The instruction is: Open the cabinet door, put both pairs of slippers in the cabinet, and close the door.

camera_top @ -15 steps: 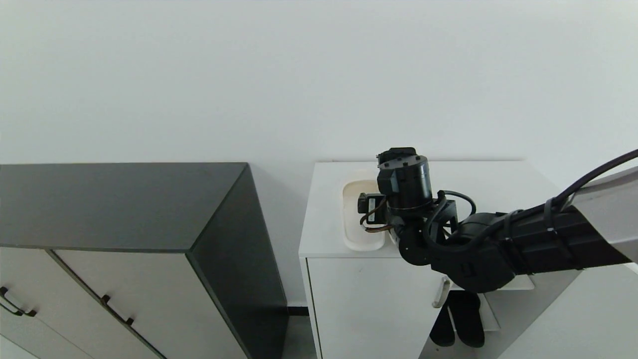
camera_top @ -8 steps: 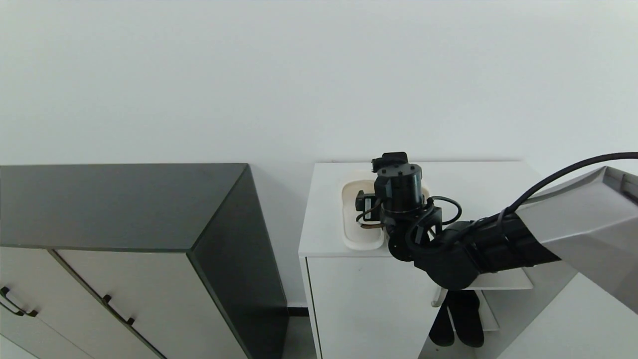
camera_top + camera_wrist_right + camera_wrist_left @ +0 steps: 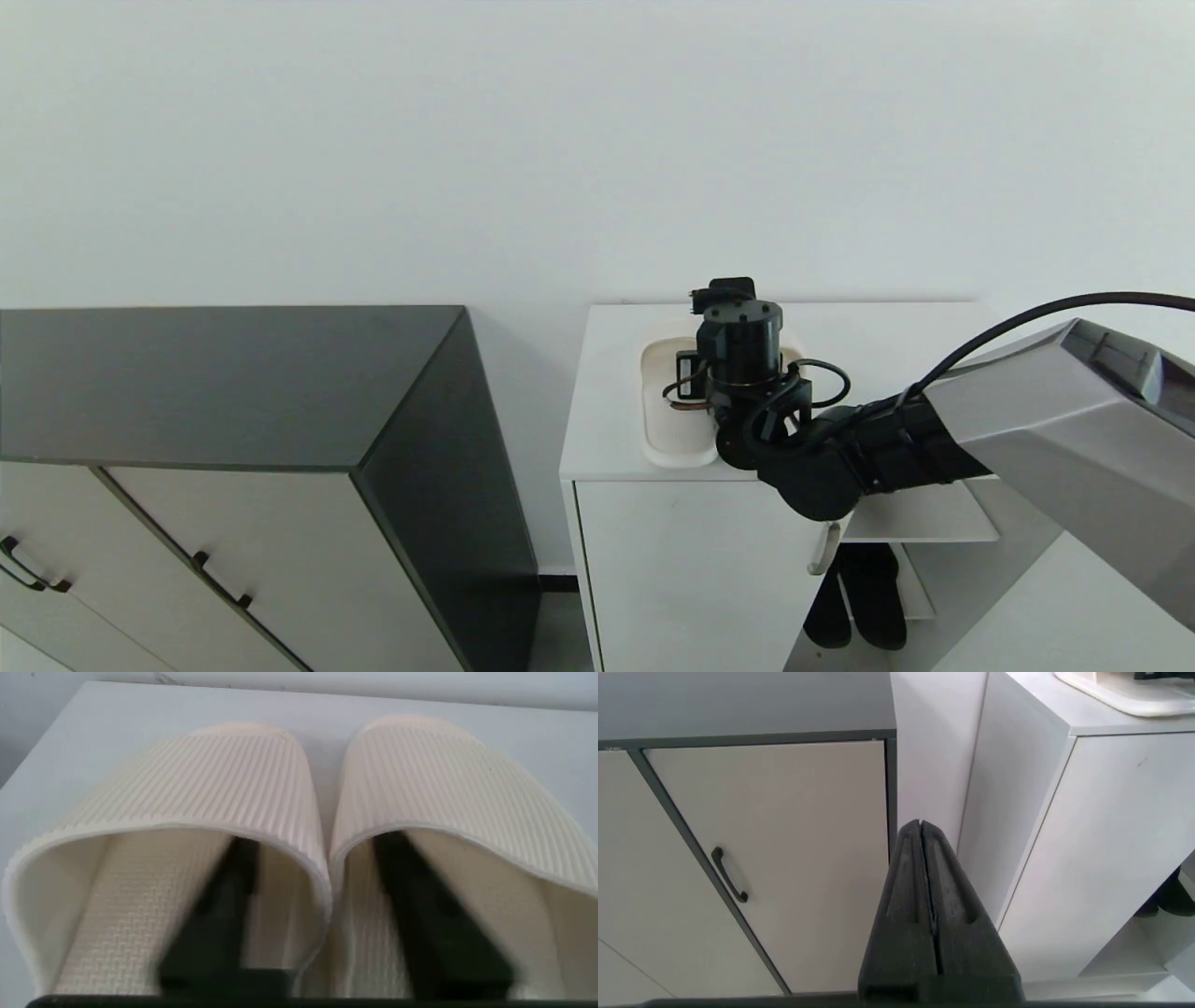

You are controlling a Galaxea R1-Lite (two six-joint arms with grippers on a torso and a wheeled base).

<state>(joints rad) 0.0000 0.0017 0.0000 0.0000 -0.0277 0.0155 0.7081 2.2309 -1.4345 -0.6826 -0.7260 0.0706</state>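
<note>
A pair of cream slippers (image 3: 667,425) lies side by side on top of the white cabinet (image 3: 607,411). My right arm's wrist (image 3: 738,350) hangs over them. In the right wrist view my right gripper (image 3: 318,849) is closing, with one finger inside the left slipper (image 3: 234,779) and the other inside the right slipper (image 3: 439,775); their inner walls stand between the fingers. A black pair of slippers (image 3: 864,593) rests low inside the cabinet, whose right half stands open. My left gripper (image 3: 921,826) is shut on nothing, low in front of the cabinets.
A dark-topped cabinet (image 3: 224,383) with handled doors (image 3: 729,873) stands left of the white one, a narrow gap between them. A white shelf (image 3: 934,523) shows inside the open part. A door handle (image 3: 822,551) sits at the closed panel's edge. A plain wall lies behind.
My right arm has pushed farther over the cabinet top, toward the wall and slightly left, bringing the wrist over the cream slippers. The black slippers and the cabinet have not moved.
</note>
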